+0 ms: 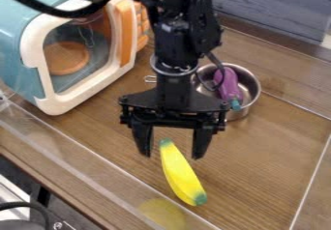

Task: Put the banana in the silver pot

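Wood-grain tabletop (278,137) fills my single camera view, with a clear plastic sheet or wall running along the near edge.

At about ten o'clock sits the toy microwave (72,55), teal and cream, its door shut, well out of my working lane.

My gripper (172,149) hangs near the middle, pointing straight down with its jaws spread wide and nothing between them. I have it that way so the fingers can straddle the fruit rather than strike it.

The banana (181,173) lies flat on the wood at roughly six o'clock. Its upper end sits just under the open jaws; the rest trails toward five o'clock. Whether a fingertip touches it, I cannot tell.

The silver pot (243,87) stands at about two o'clock, partly hidden behind the arm, with something purple already inside, so the banana will probably rest across the rim.
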Robot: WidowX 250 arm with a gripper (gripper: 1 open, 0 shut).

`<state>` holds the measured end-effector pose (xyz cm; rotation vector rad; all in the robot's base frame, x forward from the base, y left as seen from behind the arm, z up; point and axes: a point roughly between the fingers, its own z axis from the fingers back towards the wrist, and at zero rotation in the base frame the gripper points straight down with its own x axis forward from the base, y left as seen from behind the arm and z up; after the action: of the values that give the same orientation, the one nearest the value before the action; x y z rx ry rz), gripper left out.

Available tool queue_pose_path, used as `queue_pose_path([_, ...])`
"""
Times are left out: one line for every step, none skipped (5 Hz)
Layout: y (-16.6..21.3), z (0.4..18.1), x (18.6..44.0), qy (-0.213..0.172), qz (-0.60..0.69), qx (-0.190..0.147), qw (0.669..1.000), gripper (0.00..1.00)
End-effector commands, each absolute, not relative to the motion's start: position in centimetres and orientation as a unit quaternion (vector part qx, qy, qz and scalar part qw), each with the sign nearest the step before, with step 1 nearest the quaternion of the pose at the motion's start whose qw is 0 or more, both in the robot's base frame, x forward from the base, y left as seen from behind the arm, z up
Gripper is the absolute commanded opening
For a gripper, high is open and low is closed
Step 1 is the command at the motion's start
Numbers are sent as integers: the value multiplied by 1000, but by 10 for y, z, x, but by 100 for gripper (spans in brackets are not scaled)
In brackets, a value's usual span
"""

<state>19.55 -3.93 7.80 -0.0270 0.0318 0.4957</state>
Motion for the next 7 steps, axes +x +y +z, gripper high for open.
queue_pose_path([-43,77,198,-3,257,-25,966,100])
queue_pose_path([-44,68,197,-5,270,-29,962,100])
queue_pose_path([-44,60,196,-6,280,-35,959,100])
queue_pose_path([-43,53,196,-7,293,-42,955,100])
queue_pose_path([-42,45,197,-9,310,-48,949,100])
queue_pose_path([-42,37,199,-9,317,-51,947,100])
queue_pose_path([-42,30,200,-9,323,-55,945,100])
